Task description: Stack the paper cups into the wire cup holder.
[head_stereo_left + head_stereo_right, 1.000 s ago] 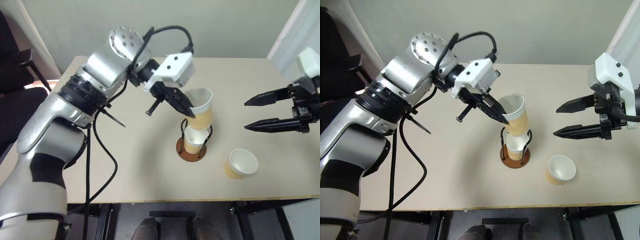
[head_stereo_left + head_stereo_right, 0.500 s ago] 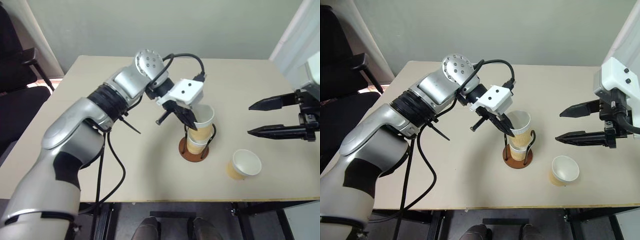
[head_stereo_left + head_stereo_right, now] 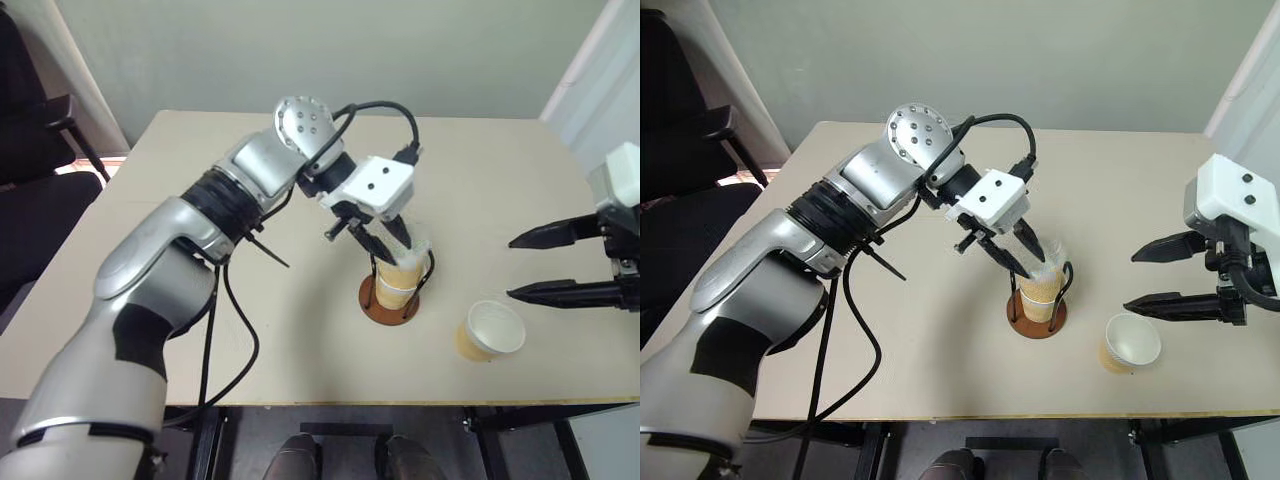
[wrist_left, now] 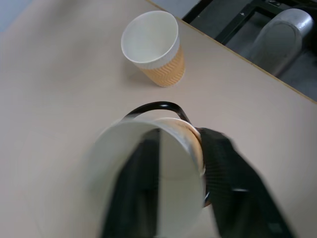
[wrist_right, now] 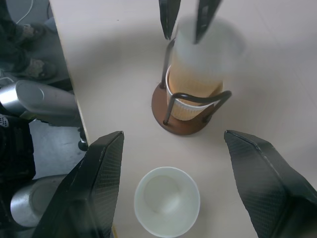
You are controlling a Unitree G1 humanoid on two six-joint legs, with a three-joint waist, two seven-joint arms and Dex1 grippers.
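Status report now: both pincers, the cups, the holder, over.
Left pincer open at second cup, dropping into wire cup holder. Right pincer open, empty. Third cup on table, path free.

Beige rect. table (image 3: 250, 330), matte top, thin pale edge strip along the front. Black metal legs/frame (image 3: 1145, 445) under front edge, grey floor (image 3: 250, 440) below. Behind the far edge: plain pale grey-green wall (image 3: 1040, 60). Black chair (image 3: 690, 150) w/ armrest off the table's far left corner; bit of reddish floor just by it. White panel or curtain (image 3: 590, 70) past the far right corner. Light soft, even; faint shadows on tabletop.
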